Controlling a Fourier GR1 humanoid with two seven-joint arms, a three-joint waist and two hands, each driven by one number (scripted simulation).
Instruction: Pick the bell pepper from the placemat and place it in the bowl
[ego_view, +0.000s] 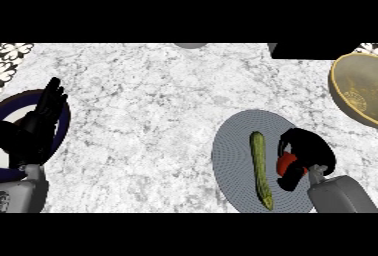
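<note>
A grey round placemat (238, 150) lies at the right of the counter. On it my right hand (306, 150) is curled round a red bell pepper (286, 162), of which only a small red patch shows between thumb and fingers. A tan bowl (354, 87) stands at the far right edge, beyond the hand. My left hand (37, 122) rests open at the left edge, fingers up.
A long green vegetable (260, 170) lies lengthwise on the placemat, just left of my right hand. A dark blue-rimmed plate (65, 125) lies under my left hand. A grey object (190, 45) and a black block (310, 50) stand at the back edge.
</note>
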